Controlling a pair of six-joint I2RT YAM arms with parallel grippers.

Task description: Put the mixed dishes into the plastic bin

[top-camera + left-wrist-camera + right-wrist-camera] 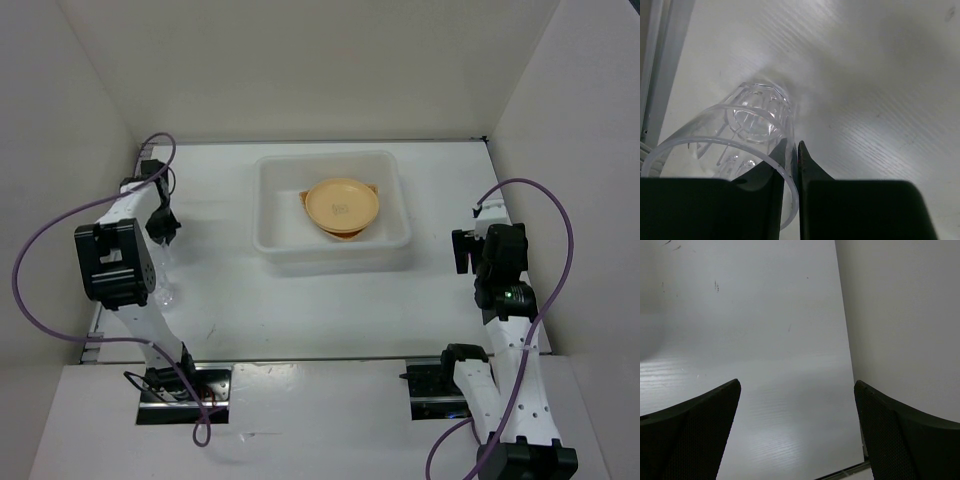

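Note:
The plastic bin stands at the middle back of the table. Inside it a pale-orange plate lies on top of a stack, and the tan dish peeks out beneath it. My left gripper is at the left side, shut on the rim of a clear glass cup. In the left wrist view one finger is inside the cup and the other outside, with the gripper pinching the wall. My right gripper is open and empty over bare table at the right, as the right wrist view also shows.
A metal rail runs along the table's left edge, close beside the cup. White walls enclose the table on the left, back and right. Purple cables loop off both arms.

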